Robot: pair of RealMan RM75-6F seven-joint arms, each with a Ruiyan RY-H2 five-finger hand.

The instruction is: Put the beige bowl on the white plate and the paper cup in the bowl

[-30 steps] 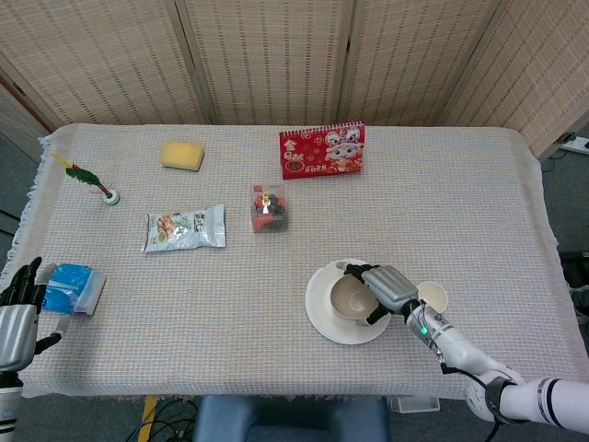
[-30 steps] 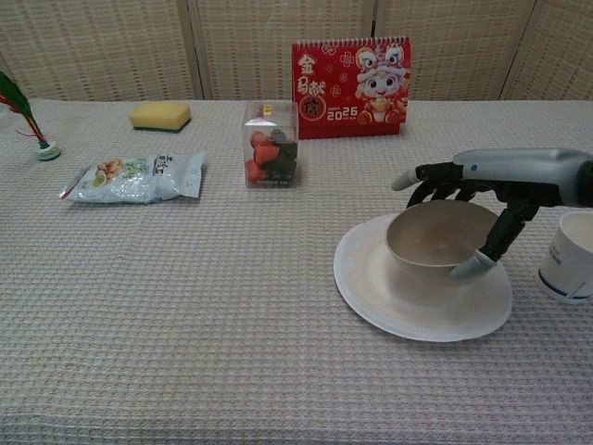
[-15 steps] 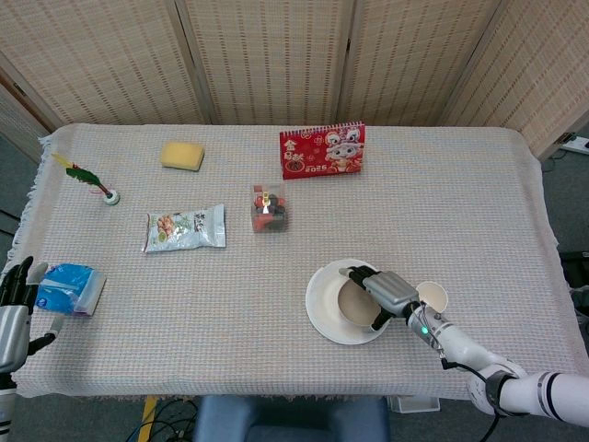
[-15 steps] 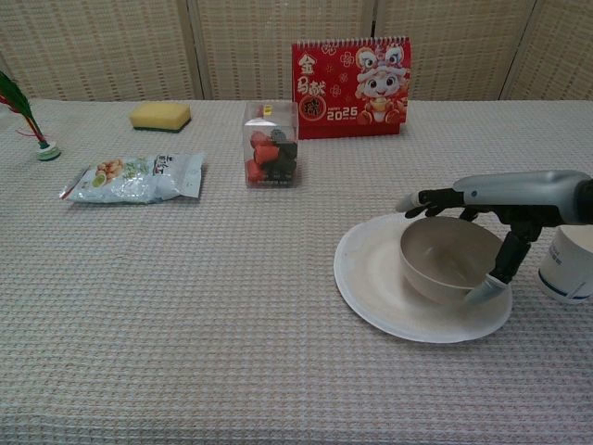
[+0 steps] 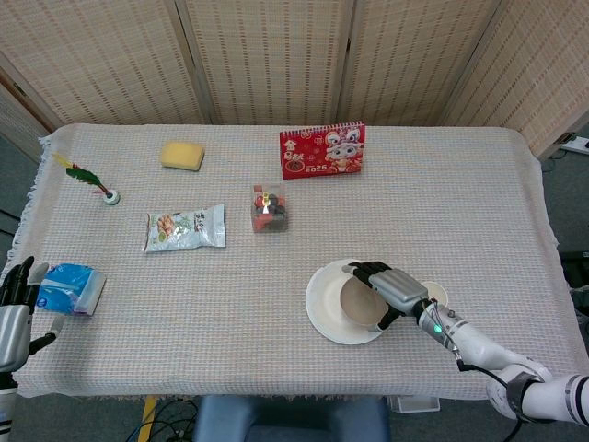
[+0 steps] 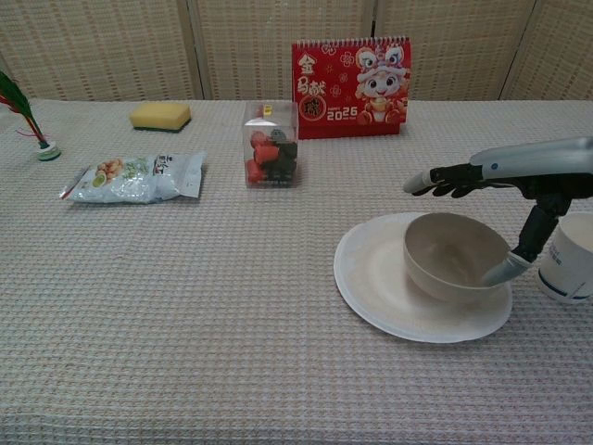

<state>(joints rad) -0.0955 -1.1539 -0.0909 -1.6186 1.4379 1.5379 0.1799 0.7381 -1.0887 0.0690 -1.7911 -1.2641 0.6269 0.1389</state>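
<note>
The right robot hand (image 6: 519,199) is seen spread above the beige bowl (image 6: 456,270), its fingers (image 6: 435,179) stretched out over the far rim and its thumb resting against the bowl's right side; nothing is gripped. The bowl is seated on the white plate (image 6: 375,283), toward the plate's right half, directly beneath this hand. The paper cup (image 6: 569,258) is stood upright on the worktop (image 6: 232,306) just to the right of the hand and bowl, outside the bowl.

The left robot hand (image 5: 14,318) is seen only in the head view, at the near left edge of the worktop, fingers apart and holding nothing, with a blue packet (image 5: 72,287) just beside it.

Farther from the right hand, to its left, a snack bag (image 6: 134,178) and a clear box (image 6: 271,146) are laid; beyond them a yellow sponge (image 6: 159,115), a red calendar (image 6: 352,75) and a feathered shuttlecock (image 6: 28,119) are found.
</note>
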